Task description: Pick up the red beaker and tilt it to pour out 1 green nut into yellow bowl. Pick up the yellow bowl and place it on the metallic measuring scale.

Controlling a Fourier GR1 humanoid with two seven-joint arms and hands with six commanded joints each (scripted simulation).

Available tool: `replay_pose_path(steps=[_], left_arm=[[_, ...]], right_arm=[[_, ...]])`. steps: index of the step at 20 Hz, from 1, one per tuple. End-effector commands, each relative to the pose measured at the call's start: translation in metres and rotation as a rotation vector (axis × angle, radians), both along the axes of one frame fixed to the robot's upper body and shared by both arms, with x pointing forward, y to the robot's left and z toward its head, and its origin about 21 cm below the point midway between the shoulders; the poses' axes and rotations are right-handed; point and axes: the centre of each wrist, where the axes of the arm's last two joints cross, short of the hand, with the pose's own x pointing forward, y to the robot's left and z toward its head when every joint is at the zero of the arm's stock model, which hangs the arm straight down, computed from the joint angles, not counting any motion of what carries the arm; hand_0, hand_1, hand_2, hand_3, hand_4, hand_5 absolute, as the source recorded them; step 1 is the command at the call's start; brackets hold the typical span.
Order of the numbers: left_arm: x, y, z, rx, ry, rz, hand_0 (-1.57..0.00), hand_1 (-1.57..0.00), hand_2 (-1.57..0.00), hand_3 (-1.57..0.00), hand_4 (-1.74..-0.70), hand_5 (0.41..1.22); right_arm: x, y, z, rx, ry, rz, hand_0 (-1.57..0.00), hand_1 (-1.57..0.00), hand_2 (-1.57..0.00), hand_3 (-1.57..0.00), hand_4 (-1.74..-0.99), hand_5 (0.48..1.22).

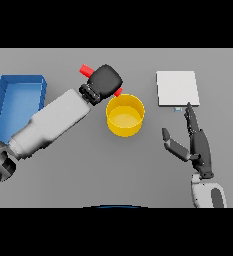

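Left hand (106, 80) wraps the red beaker (86, 69), tipping it over the yellow bowl (124, 115), seemingly to pour; right hand (198, 145) waits open-fingered near the scale (177, 88).

Even, soft light falls from above on the grey desk (113, 170), with no bright spot and only a soft, pale sheen on the floors of the blue bin and the yellow bowl. Shadows are faint: a slightly darker patch lies on the desk just under the yellow bowl (124, 115), and another thin one runs along the near edge of the white scale (177, 88), just beyond the straight fingers (190, 120) of the right hand (200, 150). The dark left hand (105, 81) shows little shading, so its fingers are hard to tell apart. Outlines look soft all over, equally near and far. Straight edges stay straight toward the sides; no bending shows.
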Motion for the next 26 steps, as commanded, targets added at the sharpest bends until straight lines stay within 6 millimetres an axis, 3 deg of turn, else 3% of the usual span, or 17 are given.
replay_pose_path(steps=[1, 6, 11, 16, 21, 23, 26], left_arm=[[0.001, -0.002, -0.001, 0.055, -0.009, -0.005, -1.57, -1.57, -1.57, -1.49, -1.73, 1.219], [-0.001, -0.016, -0.004, 0.259, -0.072, -0.082, -1.57, -1.57, -1.57, -1.55, -1.74, 1.220], [0.004, -0.024, 0.006, 0.379, -0.136, -0.147, -1.57, -1.57, -1.57, -1.56, -1.74, 1.221], [0.009, -0.035, 0.012, 0.535, -0.171, -0.193, -1.57, -1.57, -1.57, -1.57, -1.74, 1.221], [0.009, -0.042, 0.010, 0.634, -0.223, -0.276, -1.57, -1.57, -1.57, -1.57, -1.73, 1.221], [0.011, -0.044, 0.020, 0.653, -0.235, -0.286, -1.57, -1.57, -1.57, -1.57, -1.73, 1.221], [0.023, -0.044, 0.059, 0.621, -0.270, -0.260, -1.57, -1.57, -1.57, -1.57, -1.73, 1.221]], right_arm=[[0.002, 0.000, 0.000, 0.001, -0.002, -0.003, 0.00, 0.00, 0.00, 0.00, -1.290, 0.644], [0.004, -0.001, -0.002, -0.012, 0.004, -0.019, 0.00, 0.00, 0.00, 0.00, -1.288, 0.627], [0.003, 0.001, -0.004, -0.034, 0.019, -0.027, 0.00, 0.00, 0.00, 0.00, -1.270, 0.588], [0.000, 0.005, -0.006, -0.053, 0.006, -0.038, 0.00, 0.00, 0.00, 0.00, -1.216, 0.585], [0.001, 0.004, -0.006, -0.063, -0.006, -0.037, 0.00, 0.00, 0.00, 0.00, -1.209, 0.593], [0.001, 0.004, -0.007, -0.078, 0.000, -0.040, 0.00, 0.00, 0.00, 0.00, -1.207, 0.594], [0.002, 0.005, -0.005, -0.079, -0.015, -0.039, 0.00, 0.00, 0.00, 0.00, -1.209, 0.592]])
